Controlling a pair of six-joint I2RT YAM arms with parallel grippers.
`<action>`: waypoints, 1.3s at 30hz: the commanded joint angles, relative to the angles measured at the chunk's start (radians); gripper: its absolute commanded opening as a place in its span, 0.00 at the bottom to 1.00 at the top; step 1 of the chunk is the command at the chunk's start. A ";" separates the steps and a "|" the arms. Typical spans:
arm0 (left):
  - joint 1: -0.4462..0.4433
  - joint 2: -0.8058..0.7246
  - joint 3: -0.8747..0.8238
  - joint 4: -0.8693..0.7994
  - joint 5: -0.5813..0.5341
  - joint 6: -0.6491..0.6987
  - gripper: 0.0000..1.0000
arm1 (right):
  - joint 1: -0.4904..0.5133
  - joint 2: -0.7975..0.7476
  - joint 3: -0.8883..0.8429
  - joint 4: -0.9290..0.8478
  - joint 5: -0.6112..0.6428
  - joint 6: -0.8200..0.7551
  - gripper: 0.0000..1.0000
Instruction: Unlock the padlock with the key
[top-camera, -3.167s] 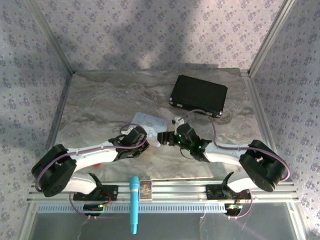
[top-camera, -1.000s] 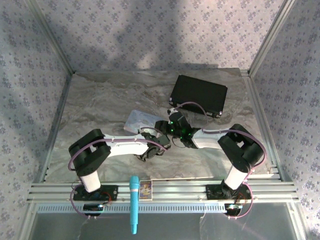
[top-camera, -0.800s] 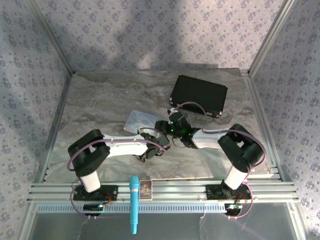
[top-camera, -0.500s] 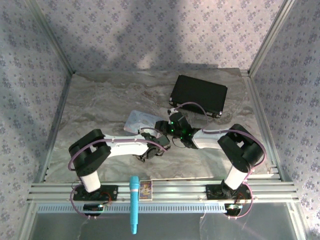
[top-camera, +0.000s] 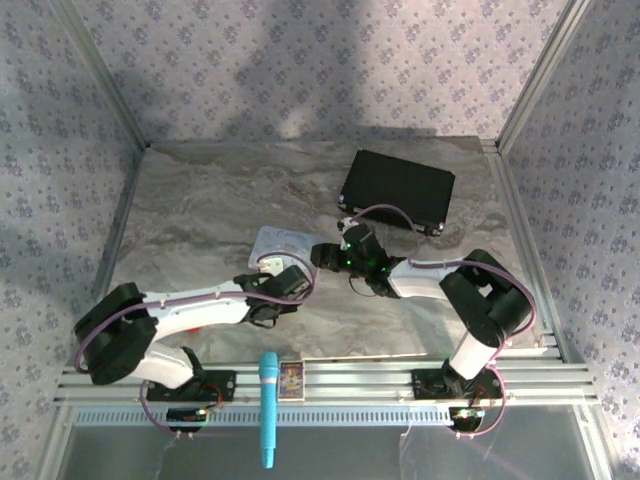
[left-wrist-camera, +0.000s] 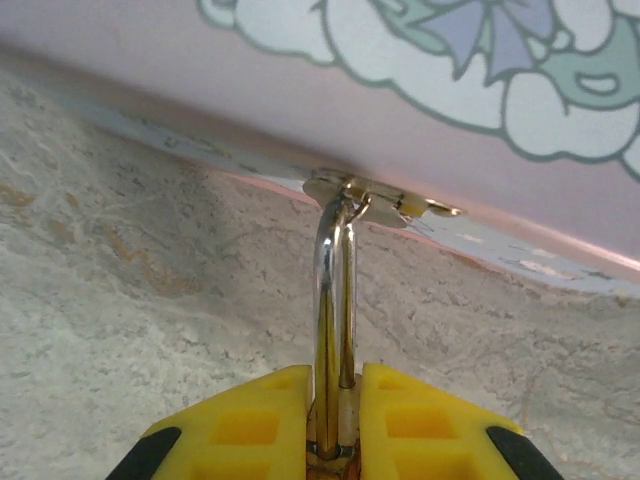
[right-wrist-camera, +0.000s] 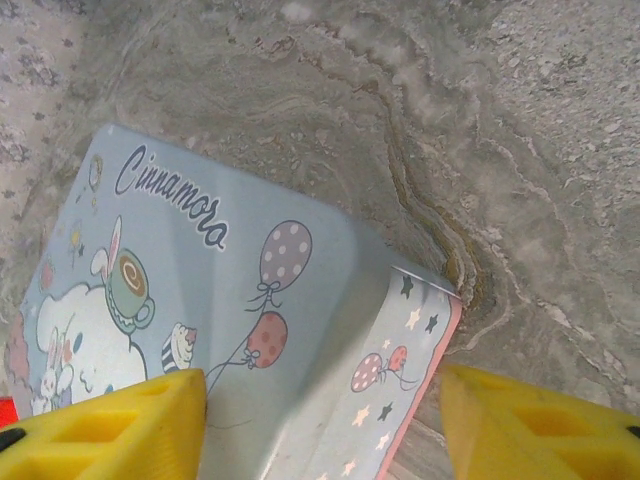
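Two arms folded inward: left gripper (left-wrist-camera: 335, 400) clamps padlock (left-wrist-camera: 331, 280); right gripper (right-wrist-camera: 320, 390) spread above tin (right-wrist-camera: 200, 300).

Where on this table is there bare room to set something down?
Free: the far-left marble between the left frame post, the tin and the black case, and the strip right of that case. Crowded: the middle, where the left claw, shut on a chrome loop, and the open right claw meet at the tin.
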 joint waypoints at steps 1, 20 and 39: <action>0.025 -0.042 -0.059 0.133 0.069 -0.062 0.02 | -0.009 -0.027 -0.031 -0.108 0.015 -0.054 0.65; 0.085 -0.064 -0.119 0.281 0.205 -0.226 0.02 | 0.199 -0.291 -0.209 -0.103 0.128 -0.414 0.71; 0.123 -0.086 -0.149 0.347 0.264 -0.298 0.02 | 0.369 -0.035 -0.190 0.178 0.077 -0.347 0.56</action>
